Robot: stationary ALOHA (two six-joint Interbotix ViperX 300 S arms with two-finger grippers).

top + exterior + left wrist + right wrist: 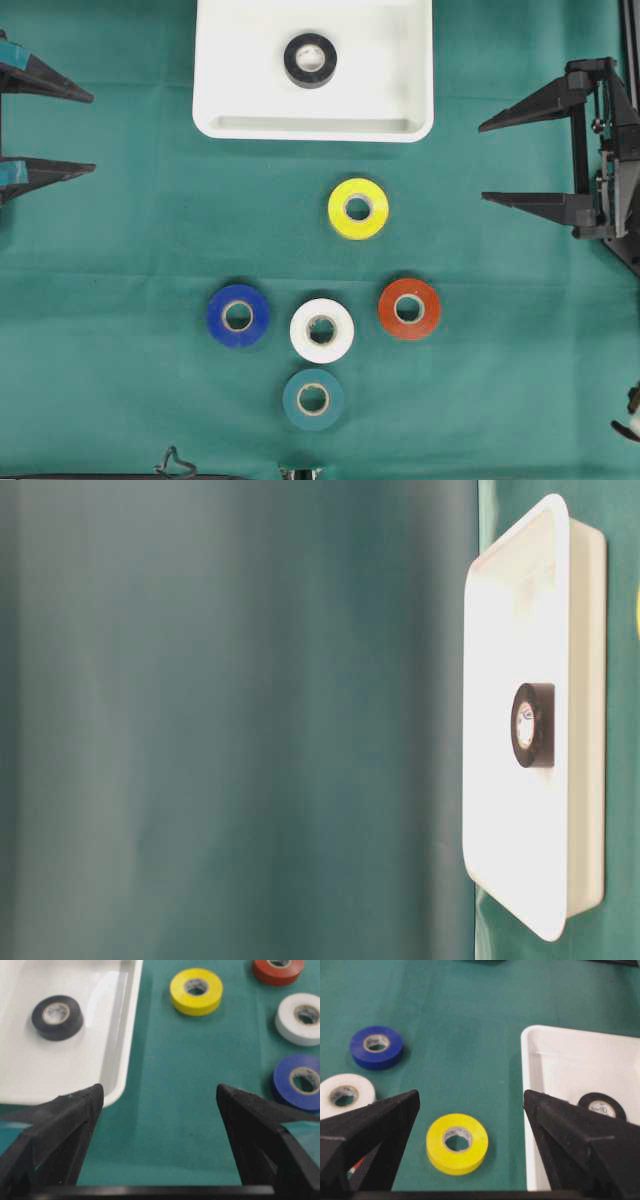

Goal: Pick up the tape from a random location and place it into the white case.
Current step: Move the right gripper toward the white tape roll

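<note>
One black tape already lies inside the white case, while five rolls wait on the desk below it, apart from both grippers, whose fingers stand spread wide and empty.

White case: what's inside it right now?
One black tape roll lies flat inside the white case, clear of the walls. The rest of the visible floor is bare. Its far edge is cut off in the overhead view.
</note>
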